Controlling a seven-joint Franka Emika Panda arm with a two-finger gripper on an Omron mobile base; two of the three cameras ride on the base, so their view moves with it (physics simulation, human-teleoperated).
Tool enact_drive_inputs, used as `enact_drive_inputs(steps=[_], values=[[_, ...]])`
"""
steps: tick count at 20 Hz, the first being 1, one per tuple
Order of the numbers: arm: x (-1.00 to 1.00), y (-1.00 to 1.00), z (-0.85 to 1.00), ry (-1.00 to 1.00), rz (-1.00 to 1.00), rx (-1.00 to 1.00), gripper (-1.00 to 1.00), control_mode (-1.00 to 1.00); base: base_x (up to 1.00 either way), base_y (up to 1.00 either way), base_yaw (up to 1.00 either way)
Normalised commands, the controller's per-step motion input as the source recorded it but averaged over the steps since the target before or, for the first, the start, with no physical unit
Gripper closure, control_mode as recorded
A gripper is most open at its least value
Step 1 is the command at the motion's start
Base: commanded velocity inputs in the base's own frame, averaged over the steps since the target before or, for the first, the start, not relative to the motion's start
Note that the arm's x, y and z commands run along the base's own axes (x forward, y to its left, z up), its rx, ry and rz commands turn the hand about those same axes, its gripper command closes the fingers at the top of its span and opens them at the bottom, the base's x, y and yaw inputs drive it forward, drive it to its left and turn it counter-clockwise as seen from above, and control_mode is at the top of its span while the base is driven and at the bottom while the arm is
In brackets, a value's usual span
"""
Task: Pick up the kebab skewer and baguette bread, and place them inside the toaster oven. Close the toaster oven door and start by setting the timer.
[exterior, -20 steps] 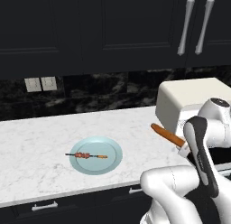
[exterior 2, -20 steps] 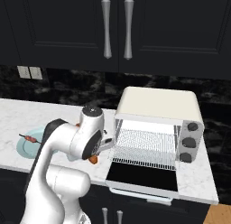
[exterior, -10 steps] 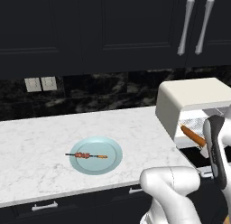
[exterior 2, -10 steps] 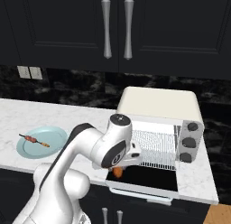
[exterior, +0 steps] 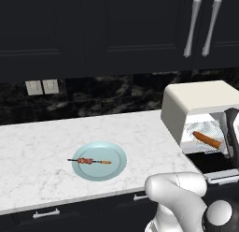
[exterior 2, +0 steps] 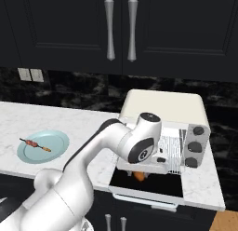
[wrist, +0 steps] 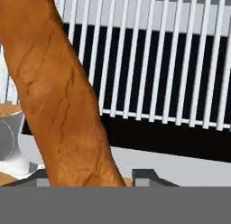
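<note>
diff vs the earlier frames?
The arm swung right and carried the baguette bread from beside the toaster oven into its open mouth, over the wire rack. The tool's jaws are still closed on the bread; it isn't released. The kebab skewer on the plate and the lowered door are unchanged.

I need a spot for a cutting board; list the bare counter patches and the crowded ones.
Free: the marble counter left of the light blue plate, and the stretch between that plate and the toaster oven. Crowded: the oven mouth, where the baguette bread is held over the rack by the claw, above the lowered toaster oven door.
</note>
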Motion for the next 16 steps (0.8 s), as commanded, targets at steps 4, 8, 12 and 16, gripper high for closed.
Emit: enact_drive_inputs(steps=[4, 8, 12, 16], values=[[0.07, -0.37, -0.01, 0.03, -0.22, 0.01, 1.00, -1.00, 0.00, 0.00, 0.00], [-0.35, -0.07, -0.05, -0.01, -0.25, 0.02, 1.00, -1.00, 0.00, 0.00, 0.00], [-0.13, 0.00, -0.01, -0.04, -0.24, 0.01, 1.00, -1.00, 0.00, 0.00, 0.00], [0.10, 0.00, 0.00, -0.04, -0.18, 0.00, 1.00, -1.00, 0.00, 0.00, 0.00]])
